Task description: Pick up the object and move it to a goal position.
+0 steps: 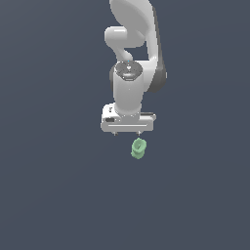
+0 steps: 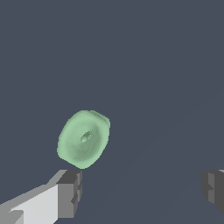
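Observation:
The object [image 1: 138, 148] is a small pale mint-green chunky piece with a ring-like end, lying on the dark grey floor. In the exterior view it sits just in front of the white gripper [image 1: 126, 133], slightly toward the exterior view's right. In the wrist view the object [image 2: 83, 139] shows its round hollow end and lies just beyond one grey fingertip [image 2: 70, 192], not between the fingers. The other fingertip [image 2: 214, 190] is far off to the side. The gripper [image 2: 142, 192] is open wide and holds nothing.
The white arm [image 1: 131, 44] rises behind the gripper in the exterior view. The plain dark grey floor [image 1: 58, 185] spreads on all sides.

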Controlling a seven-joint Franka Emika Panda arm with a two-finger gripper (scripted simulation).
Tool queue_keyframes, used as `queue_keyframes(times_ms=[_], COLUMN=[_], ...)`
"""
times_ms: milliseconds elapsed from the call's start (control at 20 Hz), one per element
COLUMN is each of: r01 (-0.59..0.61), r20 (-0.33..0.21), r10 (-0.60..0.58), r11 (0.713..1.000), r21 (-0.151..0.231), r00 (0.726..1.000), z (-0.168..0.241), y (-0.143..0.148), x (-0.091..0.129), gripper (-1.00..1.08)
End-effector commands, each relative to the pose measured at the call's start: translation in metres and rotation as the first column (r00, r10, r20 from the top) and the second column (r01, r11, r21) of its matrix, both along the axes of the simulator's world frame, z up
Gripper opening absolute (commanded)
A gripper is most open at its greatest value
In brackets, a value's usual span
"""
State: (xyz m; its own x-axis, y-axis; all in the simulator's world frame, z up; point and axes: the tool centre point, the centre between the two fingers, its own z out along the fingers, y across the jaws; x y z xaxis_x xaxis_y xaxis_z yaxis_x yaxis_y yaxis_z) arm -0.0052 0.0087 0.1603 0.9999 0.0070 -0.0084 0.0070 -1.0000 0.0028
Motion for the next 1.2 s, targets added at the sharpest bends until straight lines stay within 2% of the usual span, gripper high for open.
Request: queue_keyframes(times_ms=[0,500,1150], r01=[0.0,0.062,0.089], r20=[0.0,-0.037,-0.034], r10=[0.0,-0.061,-0.089], r11=[1.0,0.998,0.996], r21=[0.0,0.024,0.022], r00=[1.0,0.997,0.995], z=[0.0,-0.013,-0.016], y=[0.0,-0.009,-0.005], x=[0.0,-0.009,-0.008], gripper=[1.0,1.0,1.0])
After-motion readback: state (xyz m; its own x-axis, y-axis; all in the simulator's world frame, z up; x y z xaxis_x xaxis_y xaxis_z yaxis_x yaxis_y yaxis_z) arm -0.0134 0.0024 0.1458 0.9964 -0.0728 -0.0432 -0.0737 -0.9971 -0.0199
